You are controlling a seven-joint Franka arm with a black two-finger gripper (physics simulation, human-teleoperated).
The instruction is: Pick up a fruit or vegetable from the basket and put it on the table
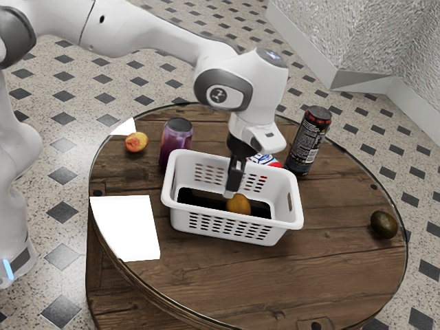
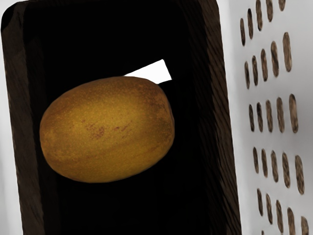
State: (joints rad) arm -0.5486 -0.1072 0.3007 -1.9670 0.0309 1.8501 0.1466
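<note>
The gripper (image 1: 232, 190) dips into the white basket (image 1: 180, 219), seemingly just beside the golden-brown fruit (image 1: 238, 205); whether it's released or clenched, I can't tell

The big white arm (image 1: 148, 33) comes in from the exterior view's left. Its low part (image 1: 19, 240) stands up tall there, with a little blue light (image 1: 7, 269) on it. Up high, the arm has a dark gray joint (image 1: 16, 36). Then it goes across and slopes down to the fat, round wrist (image 1: 251, 86). The wrist has a gray ring (image 1: 201, 88) on its side. Under it, the black gripper (image 1: 229, 195) points down. It leans a bit, with its tip toward the exterior view's left.
</note>
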